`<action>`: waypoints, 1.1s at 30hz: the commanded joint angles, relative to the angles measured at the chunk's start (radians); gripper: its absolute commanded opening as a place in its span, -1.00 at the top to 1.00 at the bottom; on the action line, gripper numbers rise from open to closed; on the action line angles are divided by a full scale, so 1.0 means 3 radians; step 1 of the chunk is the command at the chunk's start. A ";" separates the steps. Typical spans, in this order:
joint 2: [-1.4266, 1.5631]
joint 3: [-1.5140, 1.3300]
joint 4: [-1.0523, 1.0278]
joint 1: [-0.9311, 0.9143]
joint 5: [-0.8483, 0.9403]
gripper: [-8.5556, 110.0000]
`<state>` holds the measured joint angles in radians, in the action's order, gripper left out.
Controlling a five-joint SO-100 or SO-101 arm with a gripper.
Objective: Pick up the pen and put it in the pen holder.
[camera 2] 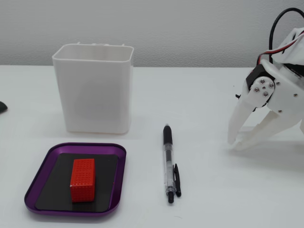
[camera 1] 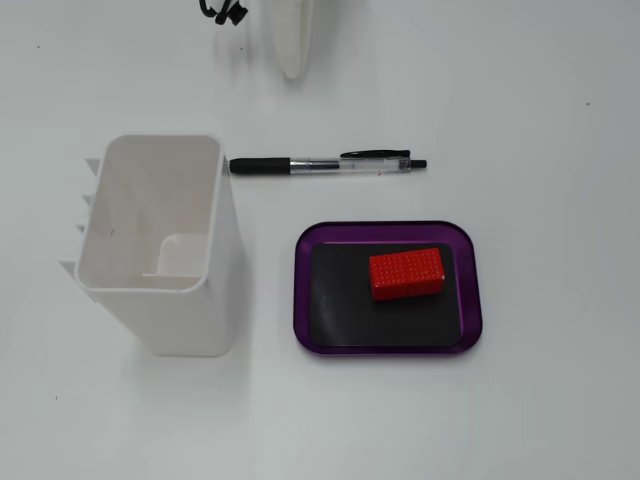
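Note:
The pen lies flat on the white table just past the tray, its black grip end almost touching the pen holder. In the other fixed view the pen lies between the tray and the arm, with the pen holder standing upright behind, a tall white box that looks empty from above. My gripper hangs low at the right, tips near the table and together, nothing held, well apart from the pen. Only the tip of the gripper shows from above.
A flat purple tray with a black inside holds a red block; the tray and block sit in front of the holder. A small dark object peeks in at the left edge.

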<state>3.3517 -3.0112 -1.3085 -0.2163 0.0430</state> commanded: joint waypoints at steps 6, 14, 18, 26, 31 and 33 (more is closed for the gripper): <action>0.0189 -0.0020 -0.0005 -0.0010 -0.0010 0.84; 0.0189 -0.0020 -0.0005 -0.0010 -0.0010 0.84; 0.0189 -0.0020 -0.0005 -0.0005 -0.0015 0.84; 0.0194 -0.0020 0.0199 -0.0005 0.0056 0.84; 0.0194 0.0031 0.0747 -0.0015 0.0798 0.83; 0.0153 0.0143 0.0900 -0.0010 0.0915 0.83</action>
<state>3.3517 -3.0035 -1.1075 -0.2163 0.2715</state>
